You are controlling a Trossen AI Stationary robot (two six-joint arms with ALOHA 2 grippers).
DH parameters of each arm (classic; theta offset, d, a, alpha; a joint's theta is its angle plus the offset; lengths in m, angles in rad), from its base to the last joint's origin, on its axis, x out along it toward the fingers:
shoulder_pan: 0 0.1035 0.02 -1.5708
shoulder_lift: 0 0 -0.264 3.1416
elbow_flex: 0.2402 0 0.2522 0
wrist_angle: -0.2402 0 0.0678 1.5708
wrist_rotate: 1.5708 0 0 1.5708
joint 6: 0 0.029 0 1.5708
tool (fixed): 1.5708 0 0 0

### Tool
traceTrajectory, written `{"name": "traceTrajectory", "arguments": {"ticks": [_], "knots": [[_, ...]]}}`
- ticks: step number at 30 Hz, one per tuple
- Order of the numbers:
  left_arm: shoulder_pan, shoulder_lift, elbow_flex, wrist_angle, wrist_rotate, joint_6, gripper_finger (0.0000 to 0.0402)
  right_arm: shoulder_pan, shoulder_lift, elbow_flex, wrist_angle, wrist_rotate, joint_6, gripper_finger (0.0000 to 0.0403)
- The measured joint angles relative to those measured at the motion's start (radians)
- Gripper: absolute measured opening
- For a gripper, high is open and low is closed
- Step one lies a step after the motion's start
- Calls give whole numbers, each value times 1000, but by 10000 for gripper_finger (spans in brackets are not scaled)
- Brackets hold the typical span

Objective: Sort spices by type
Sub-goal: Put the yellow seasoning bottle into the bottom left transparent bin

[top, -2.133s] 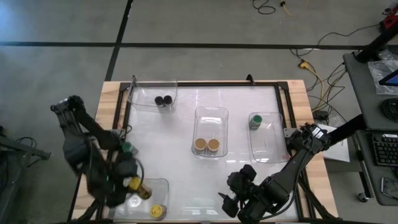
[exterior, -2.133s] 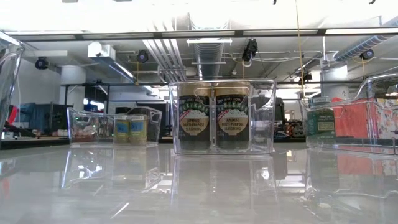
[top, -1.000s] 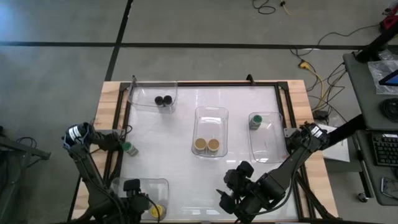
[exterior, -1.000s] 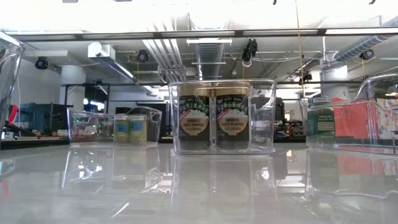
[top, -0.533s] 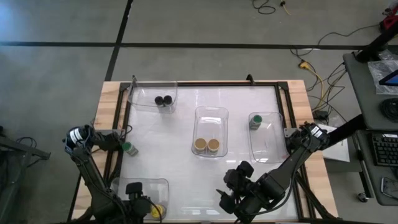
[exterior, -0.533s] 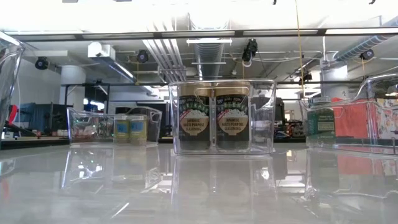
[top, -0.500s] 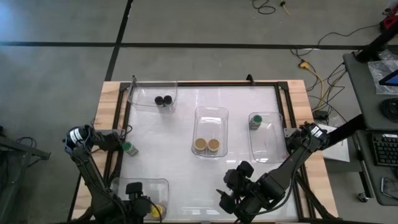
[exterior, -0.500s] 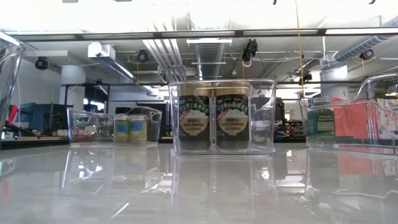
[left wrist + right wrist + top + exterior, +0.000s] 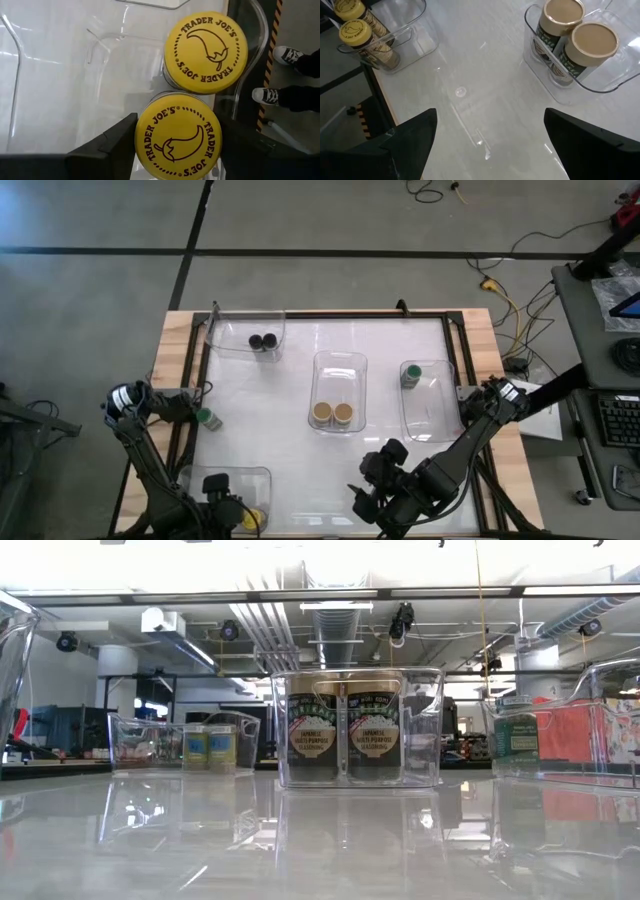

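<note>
My left gripper (image 9: 220, 506) hangs over the clear near-left bin (image 9: 243, 472), shut on a yellow-lidded spice jar (image 9: 177, 141) beside a second yellow-lidded jar (image 9: 206, 52). My right gripper (image 9: 490, 150) is open above bare table near the near edge (image 9: 378, 498), touching nothing. Two tan-lidded jars (image 9: 332, 413) stand in the centre bin. Two black-lidded jars (image 9: 262, 340) stand in the far-left bin. One green-lidded jar (image 9: 411, 373) stands in the right bin. Another green-lidded jar (image 9: 207, 418) stands alone at the table's left edge. My left gripper comes from above, pointing down, with one finger (image 9: 117, 142) on each side of the jar's yellow lid (image 9: 145, 125), pinching it at the rim. The jar stays upright inside the bin, close beside the other yellow jar; whether its base rests on the bin floor is hidden.
Clear bins stand at far left (image 9: 175, 745), centre (image 9: 350, 730) and right (image 9: 570, 730) of the white table. Bare tabletop (image 9: 290, 440) lies between the bins. A person's shoes (image 9: 287, 54) show on the floor past the table's near edge.
About two seconds ago my left arm folded back and its gripper carried the yellow-lidded jar toward the table's near edge, down beside the other yellow jar in the near-left bin. Through the last second nothing has visibly moved.
</note>
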Motion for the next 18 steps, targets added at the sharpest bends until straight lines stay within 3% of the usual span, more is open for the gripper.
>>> {"name": "traceTrajectory", "arguments": {"ticks": [18], "knots": [[-5,0,-38,44,0,-5,217,0,0,0,1,0,4,359]]}}
